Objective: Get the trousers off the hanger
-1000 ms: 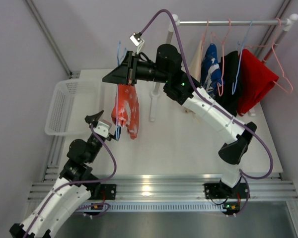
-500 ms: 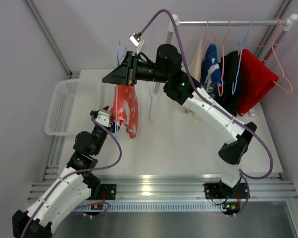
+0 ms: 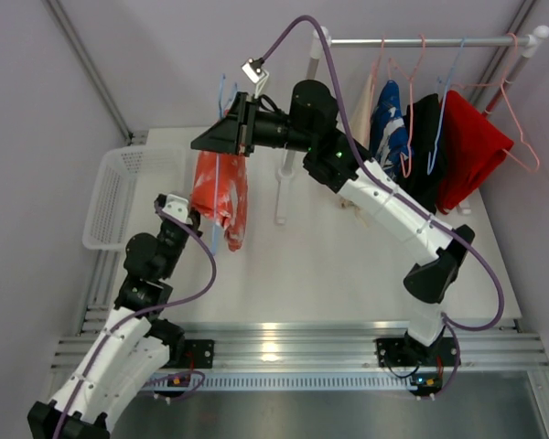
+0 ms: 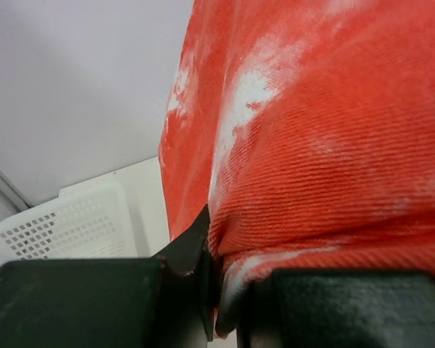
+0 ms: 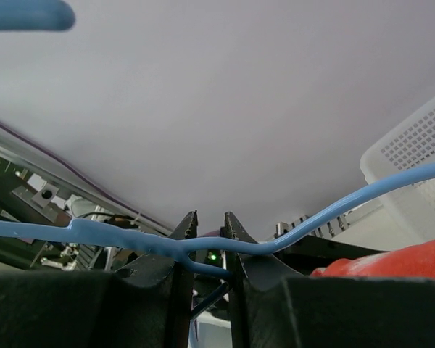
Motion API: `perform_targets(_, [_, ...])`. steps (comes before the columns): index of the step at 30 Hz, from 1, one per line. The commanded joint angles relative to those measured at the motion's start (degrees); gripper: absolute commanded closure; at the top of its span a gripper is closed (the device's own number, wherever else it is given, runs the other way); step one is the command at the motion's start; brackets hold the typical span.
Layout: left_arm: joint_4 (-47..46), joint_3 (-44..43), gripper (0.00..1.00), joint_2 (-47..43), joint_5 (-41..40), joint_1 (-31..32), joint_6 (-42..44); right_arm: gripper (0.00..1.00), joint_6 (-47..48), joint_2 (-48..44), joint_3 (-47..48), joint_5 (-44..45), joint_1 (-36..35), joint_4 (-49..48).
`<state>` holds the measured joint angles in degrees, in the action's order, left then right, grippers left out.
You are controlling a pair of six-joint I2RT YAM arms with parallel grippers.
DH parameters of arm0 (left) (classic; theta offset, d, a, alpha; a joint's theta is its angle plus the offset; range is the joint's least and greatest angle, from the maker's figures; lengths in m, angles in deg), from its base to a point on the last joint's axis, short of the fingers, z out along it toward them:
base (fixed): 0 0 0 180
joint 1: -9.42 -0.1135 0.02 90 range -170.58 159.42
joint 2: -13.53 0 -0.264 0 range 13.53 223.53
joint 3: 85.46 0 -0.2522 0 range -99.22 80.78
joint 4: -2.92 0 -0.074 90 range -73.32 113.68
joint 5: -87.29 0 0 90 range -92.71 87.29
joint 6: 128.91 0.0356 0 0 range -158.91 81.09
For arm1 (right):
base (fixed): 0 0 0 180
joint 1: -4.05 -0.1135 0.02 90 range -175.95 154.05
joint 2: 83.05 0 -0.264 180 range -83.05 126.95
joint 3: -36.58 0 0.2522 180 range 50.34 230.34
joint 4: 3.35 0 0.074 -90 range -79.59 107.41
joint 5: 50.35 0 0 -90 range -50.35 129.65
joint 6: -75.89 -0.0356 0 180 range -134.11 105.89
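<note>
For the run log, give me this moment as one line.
right gripper: shut on blue hanger | left gripper: shut on orange-red trousers | trousers: not yet off hanger | beside them: white basket

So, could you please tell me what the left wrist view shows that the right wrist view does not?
Only the left wrist view shows the left gripper pinching a fold of the orange-red trousers. Only the right wrist view shows the right gripper clamped on the blue hanger. Both views show the orange-red trousers and the white basket.
</note>
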<state>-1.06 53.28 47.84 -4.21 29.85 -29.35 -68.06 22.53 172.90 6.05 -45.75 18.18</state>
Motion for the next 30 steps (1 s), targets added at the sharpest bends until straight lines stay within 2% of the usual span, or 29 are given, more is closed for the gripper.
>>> perform_targets(1, [2.78,-8.42,1.00,-1.96,4.65,-0.39,-2.61,1.00,2.62,-5.38,-0.56,-1.37,1.72,-9.79])
perform_targets(5, [11.13,-18.26,1.00,-1.00,6.15,-0.39,-7.87,1.00,4.81,-7.14,-9.76,-1.81,3.39,-9.35])
perform_targets(6, [14.10,-22.90,1.00,-0.47,5.89,-0.39,-8.85,1.00,6.22,-7.58,-11.63,-1.90,3.48,-9.35])
perform_targets(10, [20.95,-31.27,1.00,2.52,3.35,-0.39,-14.82,1.00,7.11,-8.99,-20.68,-3.13,3.75,-9.88])
perform_targets(15, [25.55,-44.46,1.00,7.69,2.64,-0.39,-21.51,1.00,11.05,-9.69,-23.33,-3.92,3.75,-7.86])
perform_targets(18, [27.14,-52.08,1.00,10.51,-0.61,-0.39,-24.41,1.00,15.19,-10.04,-26.40,-4.01,4.01,-5.05])
perform_targets(25, [23.37,-66.08,1.00,18.51,-5.18,-0.39,-22.49,1.00,20.98,-9.69,-32.03,-4.01,4.01,-2.32])
perform_targets(30, [23.27,-79.25,1.00,27.73,-14.05,-0.39,-15.64,1.00,26.17,-8.47,-32.74,-3.57,4.27,-0.30])
